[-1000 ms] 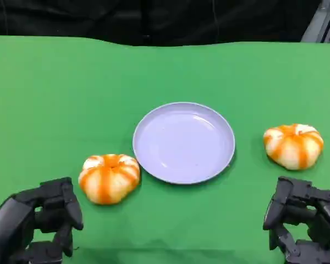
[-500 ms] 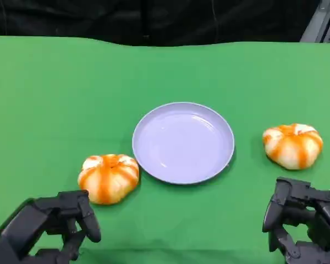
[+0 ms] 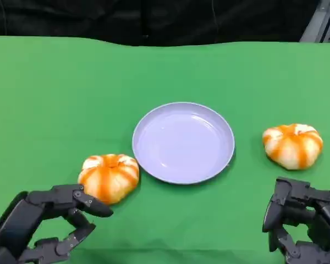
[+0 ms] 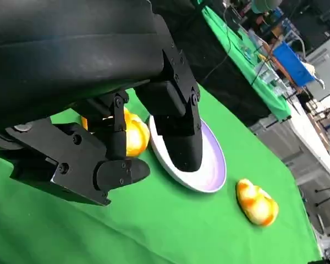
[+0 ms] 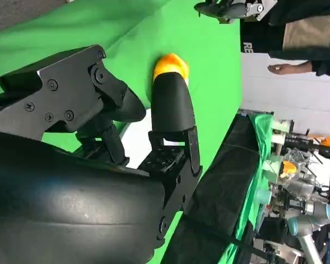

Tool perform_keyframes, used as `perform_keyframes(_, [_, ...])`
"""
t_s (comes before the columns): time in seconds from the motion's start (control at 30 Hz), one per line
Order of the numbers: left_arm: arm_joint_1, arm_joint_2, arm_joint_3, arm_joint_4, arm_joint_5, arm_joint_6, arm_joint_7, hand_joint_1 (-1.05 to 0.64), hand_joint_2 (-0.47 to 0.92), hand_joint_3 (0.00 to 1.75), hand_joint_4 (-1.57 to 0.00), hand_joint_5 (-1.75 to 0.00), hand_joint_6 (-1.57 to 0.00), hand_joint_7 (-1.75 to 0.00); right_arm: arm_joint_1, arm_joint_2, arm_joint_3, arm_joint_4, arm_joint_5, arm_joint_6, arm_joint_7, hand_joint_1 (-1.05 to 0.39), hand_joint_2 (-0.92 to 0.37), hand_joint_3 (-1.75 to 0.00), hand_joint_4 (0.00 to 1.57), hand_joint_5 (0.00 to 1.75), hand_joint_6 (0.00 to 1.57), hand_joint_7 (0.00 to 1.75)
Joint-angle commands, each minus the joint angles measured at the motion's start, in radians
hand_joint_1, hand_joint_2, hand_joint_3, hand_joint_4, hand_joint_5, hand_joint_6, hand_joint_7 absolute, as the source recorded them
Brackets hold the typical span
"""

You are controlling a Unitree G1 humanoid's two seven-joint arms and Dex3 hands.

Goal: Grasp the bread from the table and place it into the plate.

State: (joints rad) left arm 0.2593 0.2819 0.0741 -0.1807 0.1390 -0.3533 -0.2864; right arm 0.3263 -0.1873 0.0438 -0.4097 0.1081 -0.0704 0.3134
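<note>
A green desk is carrying everything, and a pale lilac plate is sitting near its middle, holding nothing. Two orange-and-white striped breads are lying on the cloth: the left bread just beside the plate's near-left rim, the right bread apart from the plate on its other side. The left robot hand is hovering just in front of the left bread with its fingers partly open, holding nothing. The right robot hand is resting near the right bread, fingers curled in around nothing. In the right wrist view, a person's hand is showing beyond the desk.
</note>
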Motion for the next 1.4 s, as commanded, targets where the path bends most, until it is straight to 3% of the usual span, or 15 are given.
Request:
perform_keyframes(0.03, [-0.230, 0.117, -0.143, 0.044, 0.666, 0.057, 0.224, -0.79, 0.91, 0.36, -0.06, -0.11, -0.28, -0.07, -0.011, -0.017, -0.025, 0.015, 0.014, 0.005, 0.003, 0.03, -0.65, -1.08, 0.75, 1.75, 0.68, 1.56])
perform_keyframes(0.13, [-0.279, 0.123, -0.188, 0.088, 0.785, 0.111, 0.257, -0.91, 0.92, 0.34, -0.01, -0.01, -0.19, -0.01, -0.006, -0.018, -0.025, 0.005, 0.012, 0.016, -0.001, 0.02, -0.66, -1.07, 0.75, 1.75, 0.68, 1.56])
perform_keyframes(0.33, [-0.291, 0.127, -0.220, 0.104, 0.828, 0.143, 0.308, -0.92, 0.92, 0.34, 0.00, 0.00, -0.18, -0.01, -0.006, -0.017, -0.026, 0.004, 0.012, 0.018, 0.001, 0.02, -0.66, -1.06, 0.75, 1.75, 0.69, 1.56])
perform_keyframes(0.43, [-0.357, 0.115, -0.281, 0.239, 0.881, 0.197, 0.332, -0.93, 0.92, 0.36, 0.00, 0.00, -0.15, 0.00, -0.002, -0.010, -0.023, -0.005, 0.007, 0.017, -0.004, 0.02, -0.66, -1.06, 0.75, 1.75, 0.69, 1.56])
perform_keyframes(0.7, [-0.426, 0.113, -0.355, 0.364, 0.879, 0.242, 0.394, -0.93, 0.92, 0.39, 0.00, 0.00, -0.13, 0.00, 0.000, -0.010, -0.020, -0.002, -0.003, 0.000, -0.005, 0.02, -0.66, -1.05, 0.75, 1.75, 0.68, 1.57])
perform_keyframes(1.03, [-0.438, 0.129, -0.385, 0.377, 0.859, 0.259, 0.416, -0.93, 0.92, 0.40, 0.00, 0.00, -0.13, 0.00, 0.001, -0.010, -0.020, -0.001, -0.005, -0.002, -0.005, 0.01, -0.67, -1.03, 0.75, 1.75, 0.68, 1.57])
perform_keyframes(1.4, [-0.506, 0.101, -0.448, 0.501, 0.844, 0.301, 0.434, -0.92, 0.92, 0.41, 0.00, 0.00, -0.10, 0.00, 0.005, -0.007, -0.012, -0.012, -0.005, -0.001, -0.015, 0.01, -0.66, -1.06, 0.76, 1.75, 0.68, 1.59])
